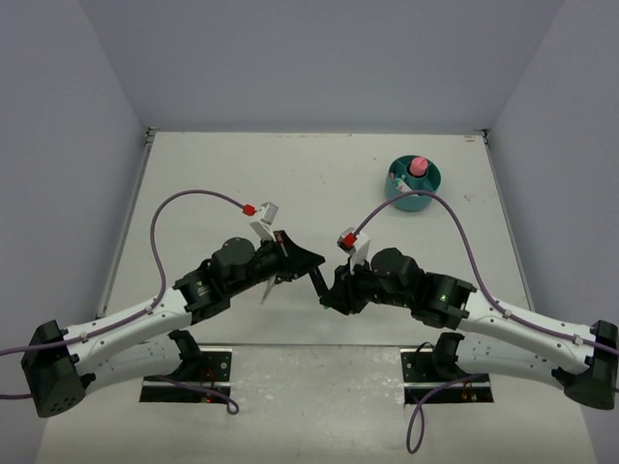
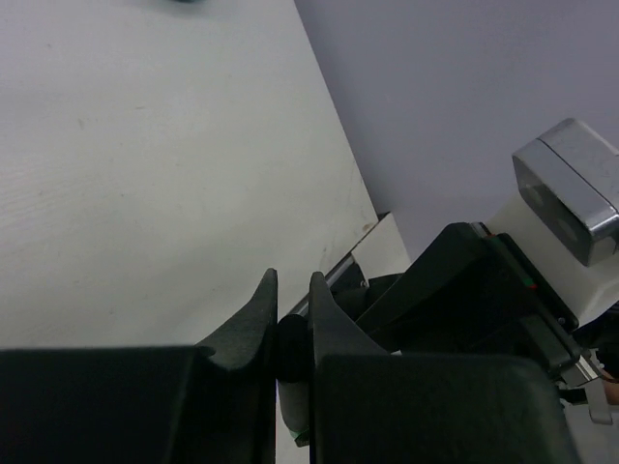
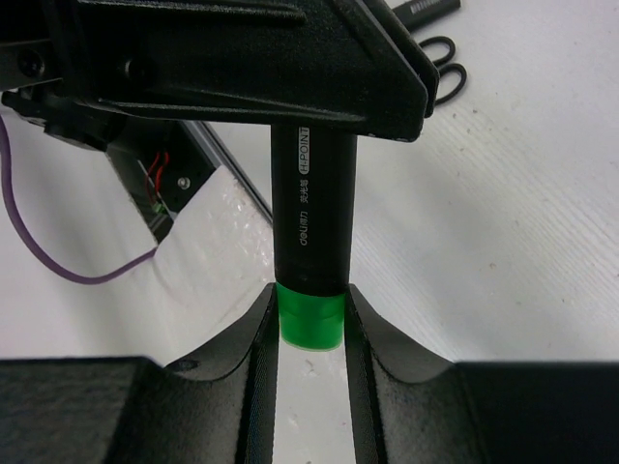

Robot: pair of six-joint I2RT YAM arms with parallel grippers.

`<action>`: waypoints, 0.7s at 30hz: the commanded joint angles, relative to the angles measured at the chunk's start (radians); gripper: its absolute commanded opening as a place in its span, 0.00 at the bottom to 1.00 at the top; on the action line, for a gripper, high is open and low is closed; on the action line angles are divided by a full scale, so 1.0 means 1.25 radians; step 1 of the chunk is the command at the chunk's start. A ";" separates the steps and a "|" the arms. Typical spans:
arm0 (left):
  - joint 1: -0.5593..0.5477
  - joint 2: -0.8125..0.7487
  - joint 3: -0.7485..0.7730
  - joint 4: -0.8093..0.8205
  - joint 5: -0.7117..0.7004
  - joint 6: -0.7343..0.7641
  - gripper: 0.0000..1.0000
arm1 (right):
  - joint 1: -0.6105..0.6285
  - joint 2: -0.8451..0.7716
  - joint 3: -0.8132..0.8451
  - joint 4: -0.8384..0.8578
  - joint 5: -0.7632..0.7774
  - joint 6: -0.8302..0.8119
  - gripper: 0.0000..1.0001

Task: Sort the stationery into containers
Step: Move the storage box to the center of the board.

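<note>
A green highlighter (image 3: 311,203) with a black barrel and a green end (image 3: 309,314) hangs between my two grippers above the middle of the table. My right gripper (image 3: 309,324) is shut on the green end. My left gripper (image 2: 291,290) is shut on the black end (image 2: 290,350), and its fingers (image 3: 290,77) cover the top of the barrel in the right wrist view. From above, both grippers meet tip to tip around the highlighter (image 1: 317,280). The round teal container (image 1: 431,198) stands at the back right with a pink-capped glue stick (image 1: 418,166) upright in it.
Black-handled scissors (image 3: 443,70) lie on the table beyond the left gripper, with another black item (image 3: 426,8) past them. The right arm's housing (image 2: 484,300) fills the right of the left wrist view. Walls close the table on three sides.
</note>
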 commanded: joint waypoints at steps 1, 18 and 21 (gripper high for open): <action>-0.005 0.056 0.021 0.104 0.104 0.017 0.00 | 0.004 -0.021 0.009 0.038 0.024 0.014 0.13; 0.041 0.818 0.965 -0.030 -0.169 0.544 0.00 | 0.005 -0.243 0.075 -0.650 0.660 0.443 0.99; 0.043 0.948 1.118 0.004 -0.183 0.596 0.00 | 0.006 -0.280 0.080 -0.620 0.593 0.399 0.99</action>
